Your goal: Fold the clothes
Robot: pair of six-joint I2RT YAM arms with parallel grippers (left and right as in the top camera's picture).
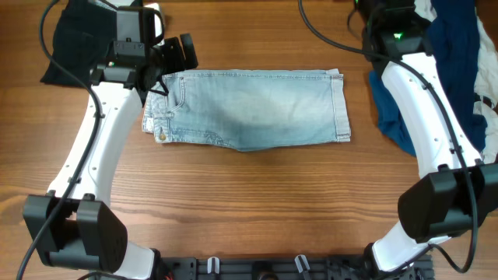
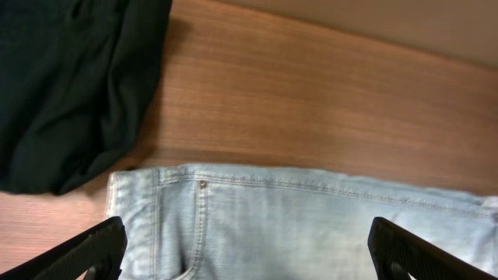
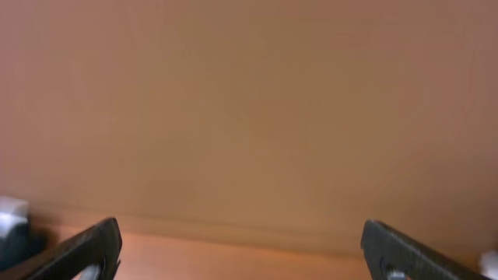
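— Wooden table (image 1: 249,194), plain wall behind it. What is laid out for you?

— Your shorts (image 1: 257,109) lie flat across the middle, waistband toward your left arm and hems toward your right. They look doubled leg over leg, so I judge one end-to-end fold is what remains.

— And the left fingers (image 2: 85,249)?

— They are spread wide and hold nothing. They hover over the far corner of the waistband, just beside the black piece (image 2: 62,93). The spot makes sense: that corner gives you an edge to pinch and carry toward the hems.

— The right?

— The right fingers (image 3: 78,249) are spread just as wide, and they are empty too. Your right wrist camera sees only wall and a strip of table. From overhead, that arm is at the far edge by the navy shirt (image 1: 451,70), well apart from the shorts. My guess is that it's swinging over toward the hems.

— Anything to watch?

— The black piece lies close to the waistband, so come down on denim only or you may drag both. Lifting a single corner could also skew the cloth, so you might want the right arm on the near side.
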